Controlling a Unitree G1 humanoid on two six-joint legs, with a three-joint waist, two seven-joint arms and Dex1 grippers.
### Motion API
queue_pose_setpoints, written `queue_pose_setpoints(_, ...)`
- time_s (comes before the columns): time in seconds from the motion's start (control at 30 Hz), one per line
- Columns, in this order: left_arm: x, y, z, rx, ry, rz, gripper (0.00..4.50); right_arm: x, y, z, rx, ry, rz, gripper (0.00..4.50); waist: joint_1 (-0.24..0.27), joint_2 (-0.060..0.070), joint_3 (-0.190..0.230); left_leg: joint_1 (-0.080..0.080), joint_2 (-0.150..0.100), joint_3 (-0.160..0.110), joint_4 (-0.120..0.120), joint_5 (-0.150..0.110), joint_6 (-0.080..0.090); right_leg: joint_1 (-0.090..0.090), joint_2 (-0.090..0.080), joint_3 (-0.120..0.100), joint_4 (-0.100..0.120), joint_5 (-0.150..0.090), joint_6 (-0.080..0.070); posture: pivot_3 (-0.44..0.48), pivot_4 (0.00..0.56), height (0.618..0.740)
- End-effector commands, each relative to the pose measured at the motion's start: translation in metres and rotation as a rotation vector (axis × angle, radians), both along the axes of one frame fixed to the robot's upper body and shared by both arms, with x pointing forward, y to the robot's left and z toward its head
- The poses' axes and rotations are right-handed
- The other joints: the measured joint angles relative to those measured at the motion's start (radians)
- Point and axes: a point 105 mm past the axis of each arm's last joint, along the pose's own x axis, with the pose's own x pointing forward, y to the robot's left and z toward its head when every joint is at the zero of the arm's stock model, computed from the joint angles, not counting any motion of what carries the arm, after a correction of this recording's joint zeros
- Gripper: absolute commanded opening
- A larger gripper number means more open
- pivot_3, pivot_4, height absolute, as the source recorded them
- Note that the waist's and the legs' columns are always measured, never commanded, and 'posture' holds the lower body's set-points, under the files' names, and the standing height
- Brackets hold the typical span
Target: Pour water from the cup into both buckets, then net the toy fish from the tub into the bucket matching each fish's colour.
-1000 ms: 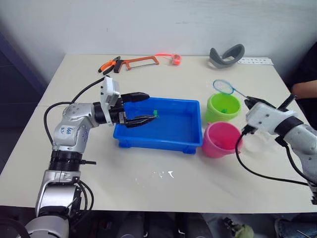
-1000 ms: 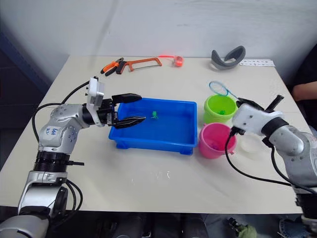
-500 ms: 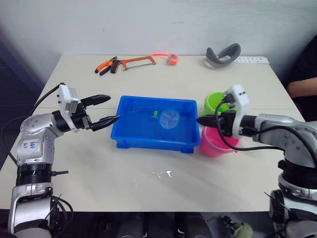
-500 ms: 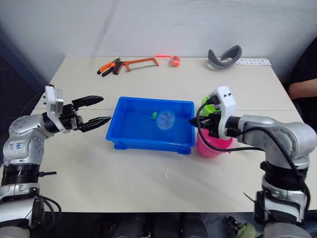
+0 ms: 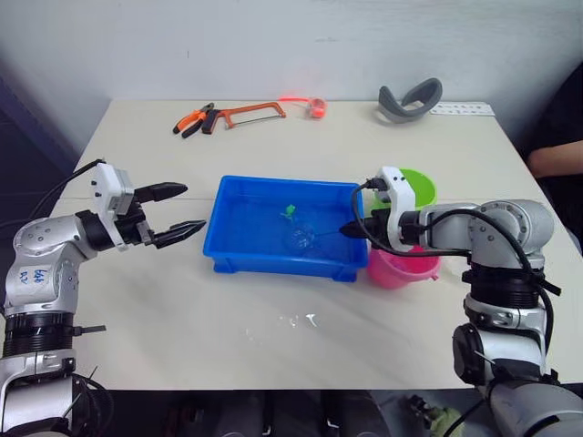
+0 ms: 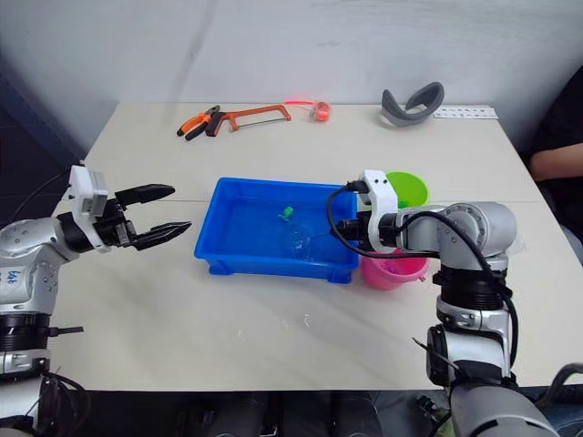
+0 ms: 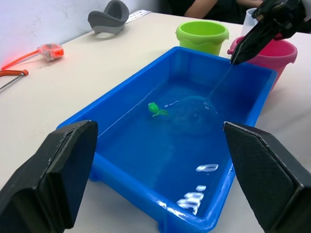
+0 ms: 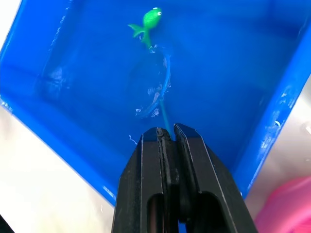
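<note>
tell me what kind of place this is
Probably a lab or workshop bench set up for robot trials. A plain pale table stands against a bare wall; a hacksaw and pliers lie at its far edge, and toy props, a blue tub and pink bucket, sit in the middle.

Right gripper (image 6: pixel 335 228): over the right rim of the blue tub (image 6: pixel 228 260), fingers pressed together on the thin handle of the net (image 6: pixel 301 243), whose hoop lies in the tub just left of the fingertips. Green toy fish (image 6: pixel 286 215): in the tub, beyond the hoop. Pink bucket (image 6: pixel 393 269): directly below the right forearm. Green bucket (image 6: pixel 407 188): just behind it. Left gripper (image 6: pixel 170 209): fingers spread, left of the tub, apart from it.
</note>
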Motion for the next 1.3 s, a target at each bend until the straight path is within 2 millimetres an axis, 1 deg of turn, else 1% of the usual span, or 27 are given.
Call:
queue_pose_setpoints(0.03,-0.006,-0.003,0.011,0.007,-0.035,-0.013,4.47,0.012,0.002,0.006,0.038,0.005,-0.065,0.00,-0.003,0.000,0.000,0.000,0.000,0.000,0.000,0.000,0.000,0.000,0.000,0.000,0.000,0.000,0.000,0.000,0.150,0.740)
queue_pose_setpoints(0.17,-0.006,-0.006,0.011,0.010,-0.032,-0.022,4.47,0.021,0.007,0.010,0.153,0.008,-0.110,0.00,-0.007,0.000,0.000,0.000,0.000,0.000,0.000,0.000,0.000,-0.001,0.000,0.000,0.000,0.000,0.000,0.000,0.150,0.740)
queue_pose_setpoints(0.27,-0.007,-0.008,0.011,0.011,-0.031,-0.026,4.47,0.023,0.007,0.011,0.175,0.000,-0.123,0.00,-0.014,0.000,0.000,0.000,0.000,0.000,-0.001,0.000,0.000,-0.001,0.001,0.000,0.000,0.000,0.000,0.000,0.150,0.740)
queue_pose_setpoints(0.43,-0.005,-0.012,0.009,0.007,-0.027,-0.036,4.47,0.026,0.013,0.018,0.340,-0.006,-0.131,0.00,-0.019,0.000,0.000,0.000,0.000,0.000,-0.002,0.000,0.000,-0.001,0.001,0.001,0.000,0.000,0.000,0.000,0.150,0.740)
queue_pose_setpoints(0.57,-0.004,-0.015,0.010,0.005,-0.025,-0.046,4.47,0.025,0.012,0.022,0.413,-0.022,-0.133,0.00,-0.020,0.000,0.000,0.000,0.000,0.001,-0.002,0.000,0.000,-0.002,0.004,0.001,0.000,0.000,0.000,0.000,0.150,0.740)
queue_pose_setpoints(0.77,-0.002,-0.017,0.010,0.002,-0.022,-0.057,4.47,0.015,0.005,0.027,0.454,-0.042,-0.117,0.00,-0.018,0.000,0.000,0.000,0.001,0.000,-0.002,0.000,0.000,-0.002,0.005,0.003,0.000,0.000,0.000,0.000,0.150,0.740)
queue_pose_setpoints(0.83,-0.001,-0.021,0.010,-0.005,-0.022,-0.071,4.47,0.009,0.002,0.035,0.481,-0.076,-0.092,0.00,-0.018,0.000,0.000,0.000,0.001,0.001,-0.002,0.000,0.000,-0.002,0.005,0.004,0.000,0.000,0.000,0.000,0.150,0.740)
queue_pose_setpoints(0.93,0.001,-0.024,0.010,-0.013,-0.023,-0.083,4.47,0.000,-0.002,0.043,0.502,-0.115,-0.064,0.00,-0.019,0.000,0.000,0.000,0.001,0.001,-0.003,0.000,0.000,-0.002,0.005,0.004,0.000,0.000,0.000,0.000,0.150,0.740)
queue_pose_setpoints(1.3,0.008,-0.032,0.011,-0.026,-0.025,-0.122,4.47,-0.027,-0.016,0.051,0.490,-0.217,0.012,0.00,-0.018,0.000,0.000,0.000,0.001,0.001,-0.003,0.000,0.000,-0.002,0.006,0.004,0.000,0.000,0.000,0.000,0.150,0.740)
